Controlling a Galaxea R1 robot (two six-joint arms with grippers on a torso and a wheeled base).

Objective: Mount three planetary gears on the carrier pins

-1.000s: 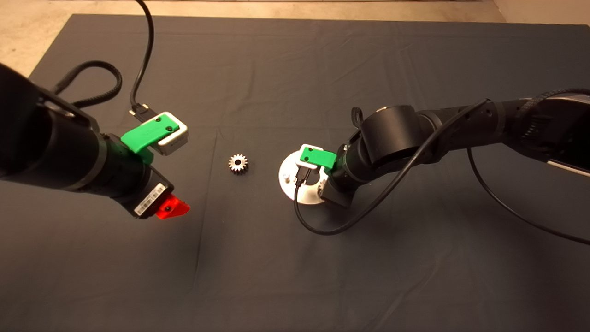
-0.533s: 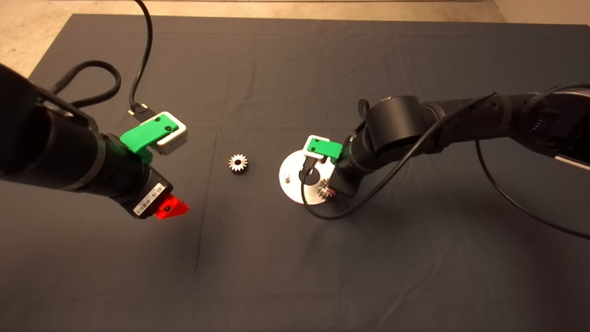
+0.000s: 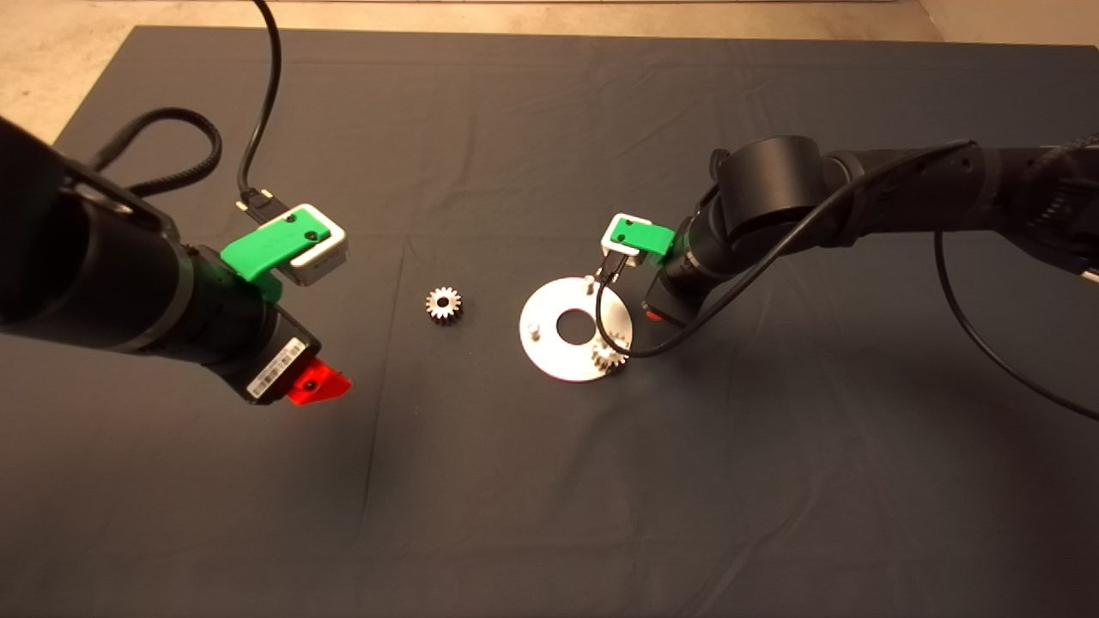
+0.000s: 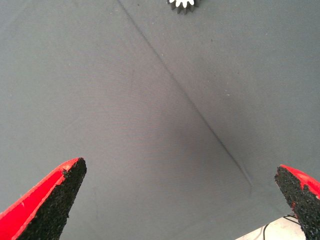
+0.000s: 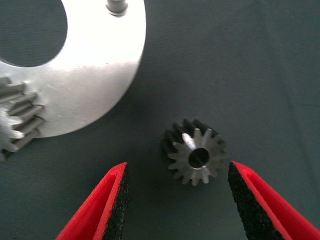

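While my left gripper (image 4: 180, 200) idles wide well off, my right gripper (image 5: 175, 200) hangs part open and empty over a loose planetary gear (image 5: 196, 157) lying flat just ahead between its fingers, beside the disc (image 5: 95, 75), so right is nearer.

1. Small steel toothed gear (image 4: 183, 4): we see only its teeth, cut by the frame edge.
2. Second steel gear on flat silver-white disc (image 5: 95, 75): partly cropped (image 5: 15, 120).
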